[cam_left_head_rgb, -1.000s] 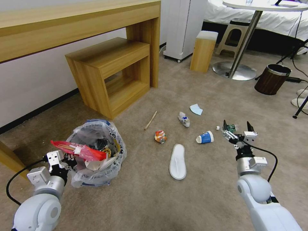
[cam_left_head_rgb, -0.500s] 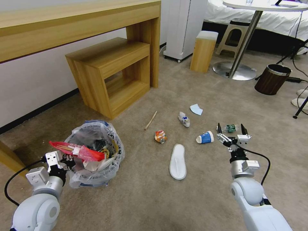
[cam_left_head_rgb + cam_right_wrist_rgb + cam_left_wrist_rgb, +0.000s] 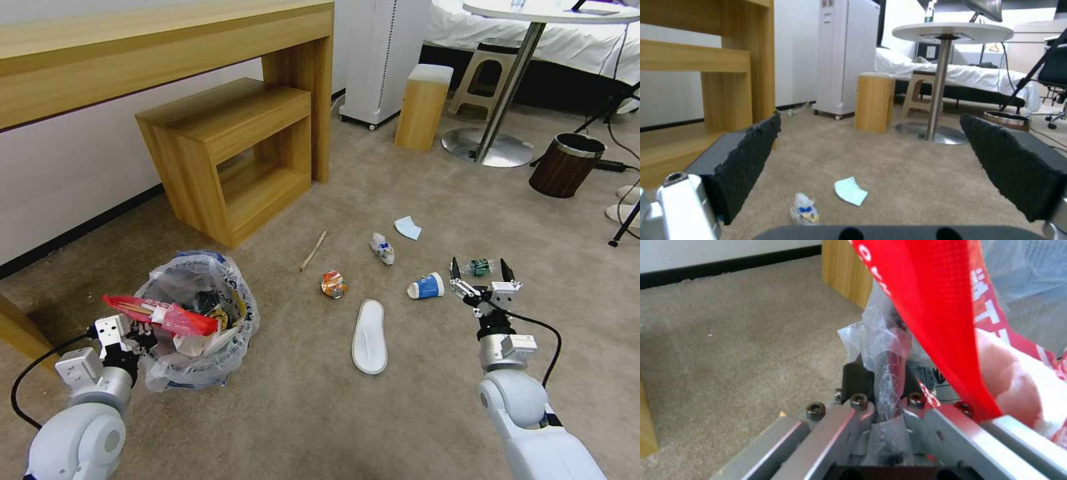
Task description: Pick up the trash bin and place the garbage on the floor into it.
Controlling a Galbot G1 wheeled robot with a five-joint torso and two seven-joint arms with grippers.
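The trash bin [image 3: 200, 333], lined with a crinkled clear bag, stands on the carpet at the left and holds a red wrapper [image 3: 167, 313] and other litter. My left gripper [image 3: 141, 333] is shut on its bagged rim [image 3: 882, 350], under the red wrapper [image 3: 942, 306]. Garbage lies on the floor: a white slipper [image 3: 370, 335], a crushed orange can [image 3: 333, 283], a blue-and-white paper cup [image 3: 427, 287], a crumpled white wrapper [image 3: 382, 248], pale blue paper [image 3: 407, 227], a wooden stick [image 3: 313, 250] and a clear bottle [image 3: 481, 267]. My right gripper [image 3: 479, 269] is open just short of the bottle, with nothing between its fingers [image 3: 746, 156].
A wooden desk [image 3: 167, 40] and low shelf [image 3: 233, 147] stand behind the bin. Farther back are a white appliance [image 3: 383, 60], a wooden block [image 3: 421, 107], a round table's base [image 3: 483, 147] and a brown wood-grain bin [image 3: 565, 165].
My right arm has drawn back and a little to the left, still open. The bin and left gripper shifted slightly left.
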